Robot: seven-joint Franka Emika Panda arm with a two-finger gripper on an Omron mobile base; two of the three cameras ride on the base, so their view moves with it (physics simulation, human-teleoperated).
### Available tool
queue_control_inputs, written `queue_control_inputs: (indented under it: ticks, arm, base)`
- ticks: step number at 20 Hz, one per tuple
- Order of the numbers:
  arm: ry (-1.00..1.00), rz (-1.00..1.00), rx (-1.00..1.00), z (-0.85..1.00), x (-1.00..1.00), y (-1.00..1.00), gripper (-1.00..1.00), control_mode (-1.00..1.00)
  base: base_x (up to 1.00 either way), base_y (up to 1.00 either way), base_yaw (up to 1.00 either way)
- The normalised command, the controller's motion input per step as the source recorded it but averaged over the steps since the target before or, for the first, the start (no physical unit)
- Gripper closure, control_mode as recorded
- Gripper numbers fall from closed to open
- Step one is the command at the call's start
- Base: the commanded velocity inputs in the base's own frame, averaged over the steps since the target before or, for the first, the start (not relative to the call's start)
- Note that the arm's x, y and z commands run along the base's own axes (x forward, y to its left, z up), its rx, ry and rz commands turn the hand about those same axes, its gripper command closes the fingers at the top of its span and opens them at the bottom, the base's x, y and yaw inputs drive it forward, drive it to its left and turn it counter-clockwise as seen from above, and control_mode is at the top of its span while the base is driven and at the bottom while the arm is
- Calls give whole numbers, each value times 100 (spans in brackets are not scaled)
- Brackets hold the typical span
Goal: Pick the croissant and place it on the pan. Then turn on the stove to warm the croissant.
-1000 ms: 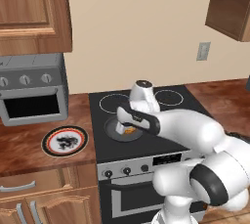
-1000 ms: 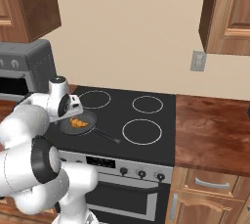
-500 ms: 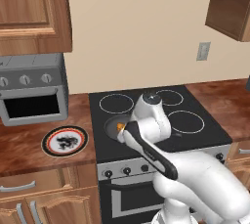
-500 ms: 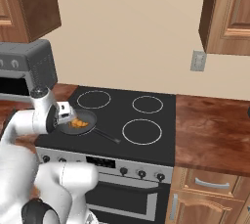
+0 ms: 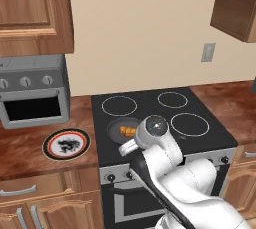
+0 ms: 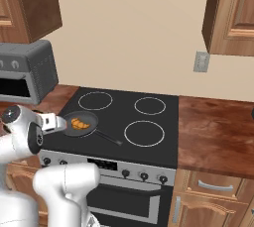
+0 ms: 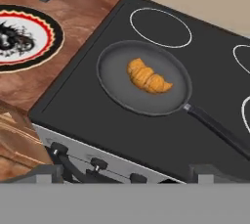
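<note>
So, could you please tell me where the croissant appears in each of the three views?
Left base view: croissant just below centre, in the pan, just left of the arm.
Right base view: left of centre, in the pan.
Hand view: above centre, mid-pan.
Shared landmark: the pan's long black handle.

Kitchen: stove [image 5: 150, 118], wood cabinets [image 5: 32, 13], toaster oven [image 5: 32, 90], countertop [image 6: 213, 132].

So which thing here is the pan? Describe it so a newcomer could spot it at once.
Start at the black-topped stove with four white ring burners. The pan sits on its front burner nearest the white plate on the wooden counter. It is round and dark grey, with a long thin black handle, and the golden croissant lies in it.
</note>
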Motion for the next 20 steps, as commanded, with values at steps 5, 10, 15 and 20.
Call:
queue_control_inputs:
  ticks: [5, 10, 15, 20]
  arm:
    - [-31, -12, 1, 5, -57, 2, -100, -100]
    - [-34, -10, 1, 2, -53, 8, -100, -100]
    - [-37, -4, 0, -12, -33, 7, -100, -100]
    - [-34, -3, 0, -31, -28, 0, -100, -100]
  base:
    - [0, 0, 0]
    - [0, 0, 0]
    - [0, 0, 0]
    - [0, 0, 0]
